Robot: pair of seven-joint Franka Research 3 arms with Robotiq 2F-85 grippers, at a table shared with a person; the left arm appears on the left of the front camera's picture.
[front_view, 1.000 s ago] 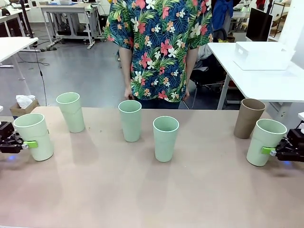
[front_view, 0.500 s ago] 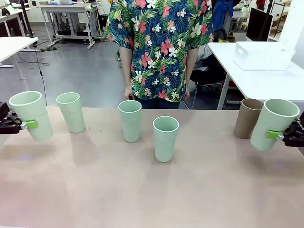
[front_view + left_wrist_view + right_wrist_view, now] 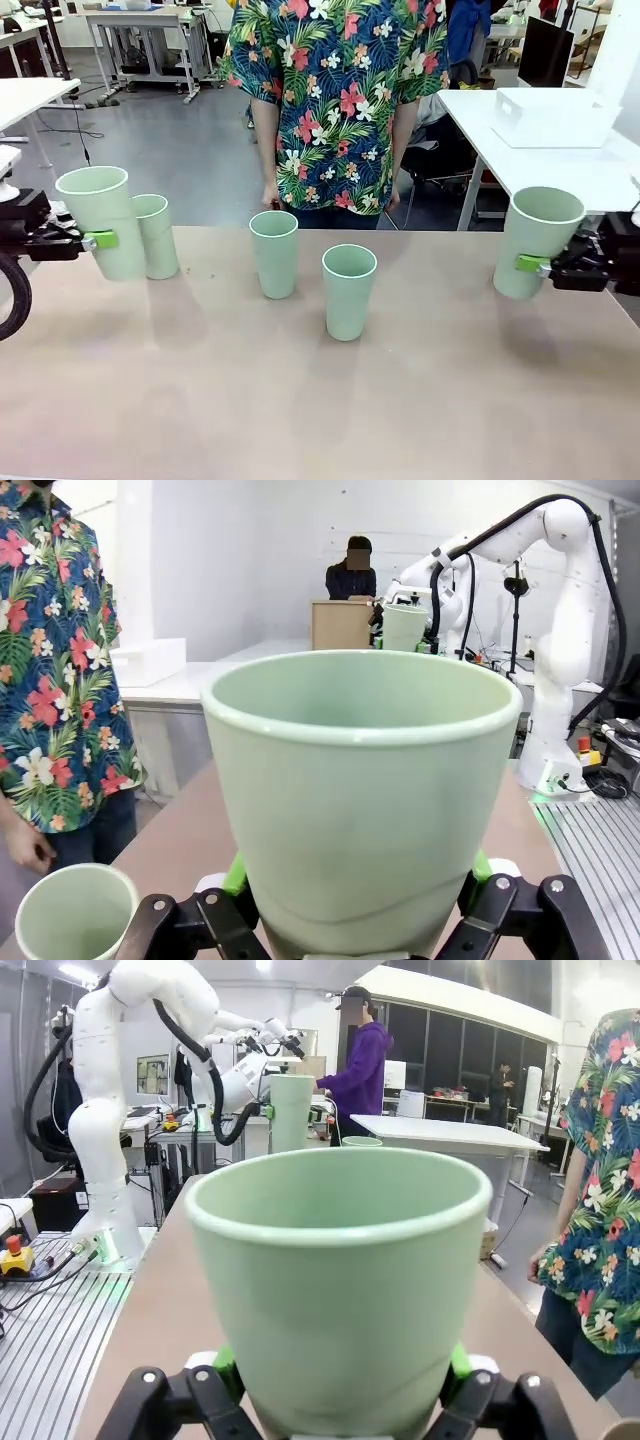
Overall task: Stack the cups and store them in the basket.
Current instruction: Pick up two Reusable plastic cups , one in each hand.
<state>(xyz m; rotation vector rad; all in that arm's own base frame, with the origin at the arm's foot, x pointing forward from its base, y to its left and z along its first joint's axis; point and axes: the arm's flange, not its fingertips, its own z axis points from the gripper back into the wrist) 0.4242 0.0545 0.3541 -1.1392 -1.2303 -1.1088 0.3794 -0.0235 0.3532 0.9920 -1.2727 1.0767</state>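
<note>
Cups all point mouth-up, long axis pretty much vertical. The left hand (image 3: 97, 242) is clamped round the left mint cup (image 3: 98, 215), held off the tabletop (image 3: 300, 400) and overlapping the standing cup (image 3: 157, 235) behind it. The right hand (image 3: 533, 264) grips the right mint cup (image 3: 537, 235), also airborne at the far right. The middle cup (image 3: 274, 253) and front cup (image 3: 349, 292) sit mid-tabletop. Compared with half a second ago, both held cups are higher, further inward and straighter.
</note>
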